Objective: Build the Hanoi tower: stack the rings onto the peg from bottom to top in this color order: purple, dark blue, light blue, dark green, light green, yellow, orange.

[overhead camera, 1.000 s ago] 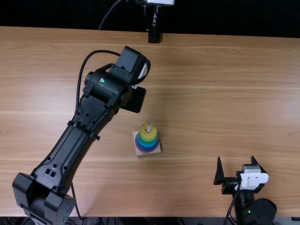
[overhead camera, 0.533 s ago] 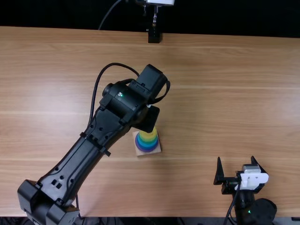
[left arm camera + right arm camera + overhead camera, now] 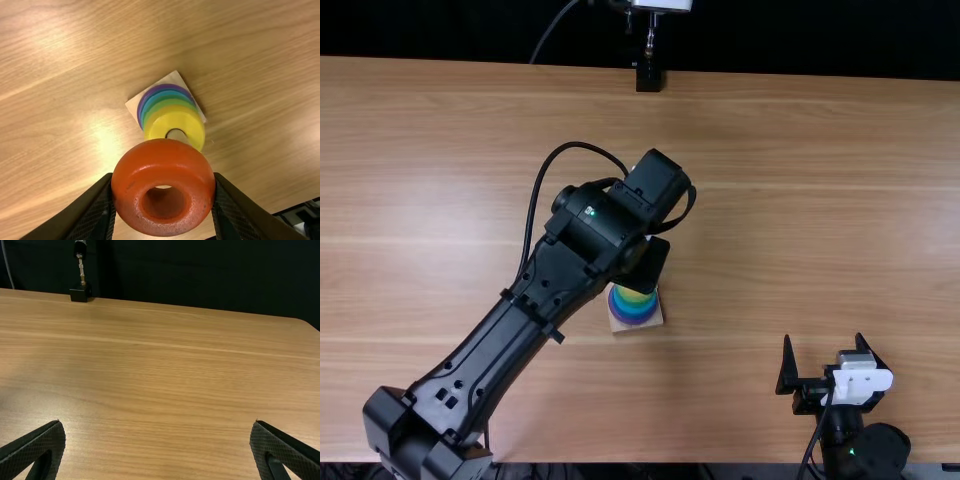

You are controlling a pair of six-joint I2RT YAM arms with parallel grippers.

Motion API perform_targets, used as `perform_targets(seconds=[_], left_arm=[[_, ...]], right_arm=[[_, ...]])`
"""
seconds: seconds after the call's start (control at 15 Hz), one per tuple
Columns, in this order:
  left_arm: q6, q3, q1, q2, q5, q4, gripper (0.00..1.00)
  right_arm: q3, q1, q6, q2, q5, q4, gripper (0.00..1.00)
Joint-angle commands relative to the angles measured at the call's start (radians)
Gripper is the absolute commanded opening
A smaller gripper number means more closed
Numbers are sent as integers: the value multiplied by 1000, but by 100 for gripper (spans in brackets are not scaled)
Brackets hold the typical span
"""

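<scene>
My left gripper [image 3: 645,262] is over the far side of the ring stack [image 3: 634,308], its fingers hidden in the top view. In the left wrist view the left gripper [image 3: 163,186] is shut on the orange ring [image 3: 162,162], holding it by its sides. Beyond that ring the wooden base [image 3: 134,104] carries purple, blue and green rings under a yellow ring [image 3: 191,122]; the peg tip [image 3: 177,134] shows in the yellow ring's hole. My right gripper [image 3: 824,342] stands open near the table's near right; in its wrist view the right gripper [image 3: 158,424] has nothing between its fingers.
A black stand [image 3: 648,76] is at the table's far edge. The left arm crosses the left half of the wooden table [image 3: 790,200] diagonally. Bare wood lies between the ring stack and the right arm.
The left arm has swung right and towards the near edge, coming over the stack and covering part of the yellow ring. The right arm has kept still.
</scene>
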Motion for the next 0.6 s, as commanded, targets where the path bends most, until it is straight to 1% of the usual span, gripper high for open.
perform_targets(seconds=[0.0, 0.13, 0.2, 0.53], left_arm=[[-25, 24, -20, -34, 5, -1, 0], [-47, 24, -26, -29, 5, 2, 0], [-49, 24, -37, -27, 5, 8, 0], [-49, 18, -40, -24, 5, 15, 0]], right_arm=[[-68, -11, -2, -12, 2, -53, 100], [-68, -11, -2, -12, 2, -53, 100], [-68, -11, -4, -12, 2, -53, 100], [-68, -11, -4, -12, 2, -53, 100]])
